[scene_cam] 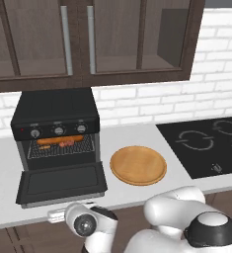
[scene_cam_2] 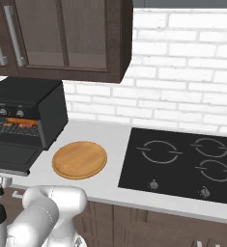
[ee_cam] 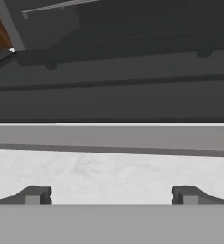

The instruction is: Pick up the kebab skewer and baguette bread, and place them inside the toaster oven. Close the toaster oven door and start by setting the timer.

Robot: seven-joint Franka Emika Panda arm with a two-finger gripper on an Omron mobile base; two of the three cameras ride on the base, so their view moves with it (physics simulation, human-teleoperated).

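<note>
The black toaster oven [scene_cam: 56, 111] [scene_cam_2: 28, 103] stands at the counter's left, and its door [scene_cam: 62, 183] [scene_cam_2: 9, 157] lies dropped open and flat. On the wire rack inside rests the orange-brown baguette bread [scene_cam: 60, 140] [scene_cam_2: 22, 121]. The kebab skewer [scene_cam: 66, 144] [scene_cam_2: 12, 126], with reddish chunks, lies just in front of it. My gripper [ee_cam: 111, 196] is open and empty, low at the counter's front edge just before the open door. In the hand view its tips hover over the white counter, facing the door's dark edge. The white hand [scene_cam: 63, 213] shows below the door.
An empty round wooden plate [scene_cam: 138, 165] [scene_cam_2: 79, 159] sits right of the oven. A black cooktop [scene_cam: 206, 141] [scene_cam_2: 182, 161] fills the counter's right side. Three knobs [scene_cam: 59, 130] line the oven above the rack. Dark wall cabinets [scene_cam: 88, 39] hang overhead.
</note>
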